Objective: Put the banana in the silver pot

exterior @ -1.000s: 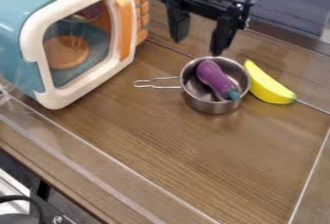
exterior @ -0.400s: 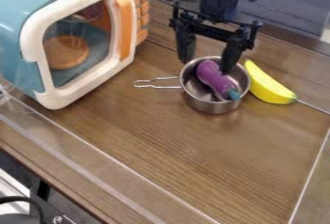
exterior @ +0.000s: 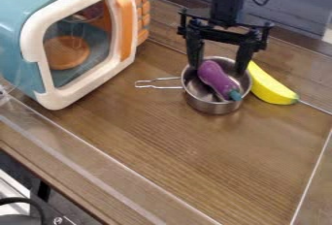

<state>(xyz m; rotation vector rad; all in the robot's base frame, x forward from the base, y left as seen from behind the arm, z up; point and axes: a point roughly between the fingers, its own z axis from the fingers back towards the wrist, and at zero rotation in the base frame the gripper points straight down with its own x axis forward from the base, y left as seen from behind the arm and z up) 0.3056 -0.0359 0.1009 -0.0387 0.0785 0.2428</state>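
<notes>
A teal-and-white toy microwave [exterior: 72, 37] stands at left; the silver pot [exterior: 208, 93] already holds a purple eggplant [exterior: 219, 80]; the gripper [exterior: 222, 56] hangs above it, jaws wide and empty; the banana [exterior: 270, 83] lies just right of the pot; risk: closing here would grab the eggplant instead.
</notes>
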